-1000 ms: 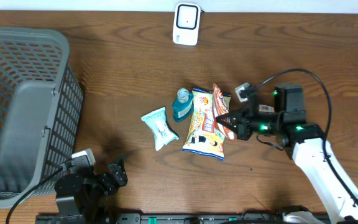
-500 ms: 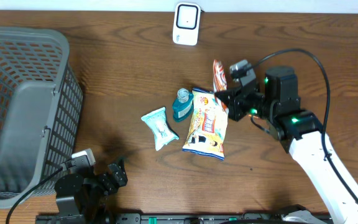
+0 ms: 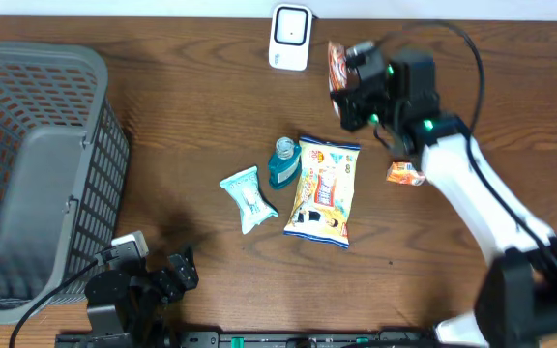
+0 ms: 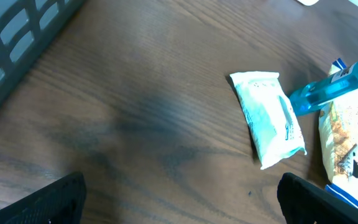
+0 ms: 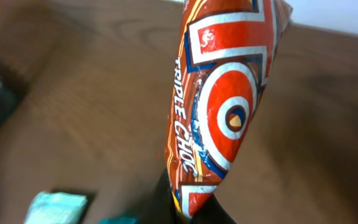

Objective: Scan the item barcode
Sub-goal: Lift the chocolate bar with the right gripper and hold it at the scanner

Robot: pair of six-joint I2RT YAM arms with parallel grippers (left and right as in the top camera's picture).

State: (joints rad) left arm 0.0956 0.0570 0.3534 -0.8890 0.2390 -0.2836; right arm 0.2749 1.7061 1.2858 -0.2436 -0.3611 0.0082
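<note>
My right gripper [image 3: 345,85] is shut on the lower end of an orange-red "Triple Choc" snack packet [image 3: 337,60], held up just right of the white scanner [image 3: 290,37] at the table's far edge. In the right wrist view the packet [image 5: 225,106] stands upright out of the shut gripper [image 5: 191,210], printed front facing the camera; no barcode shows. My left gripper [image 3: 184,271] rests near the front left edge, open with nothing between its fingers [image 4: 61,198].
A grey mesh basket [image 3: 37,174] fills the left side. Mid-table lie a pale wipes pack [image 3: 248,198], a blue bottle [image 3: 283,162] and a yellow snack bag [image 3: 323,191]. A small orange packet [image 3: 405,173] lies under the right arm.
The right arm has lifted the snack packet from beside the yellow bag and carried it back and left toward the scanner. The left arm has not moved.
</note>
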